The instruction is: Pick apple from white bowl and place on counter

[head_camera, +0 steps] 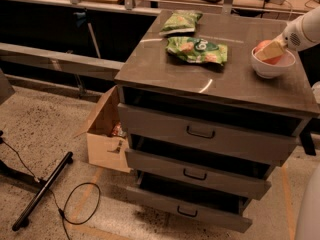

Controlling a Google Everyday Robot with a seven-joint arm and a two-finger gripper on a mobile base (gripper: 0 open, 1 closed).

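- Over the right-hand end of the cabinet top, at the bowl: tan-tipped gripper (267,51) on a white arm, slanting down from the right onto the fruit; closed.
- Directly beneath: small round red-orange apple (274,60), lying inside the small round glossy white bowl (272,73), not yet lifted.
- Before lifting, make sure of a centred hold around the apple's widest part; round skin likely to slip.
- Lift straight up until clear of the rim, to avoid dragging or tipping the bowl.
- Carry to a bare patch of the flat grey-brown shiny counter (235,91), in front of the bowl.
- Keep off the crumpled green snack bag (196,50) to the left and away from the front edge; set down low, against rolling.
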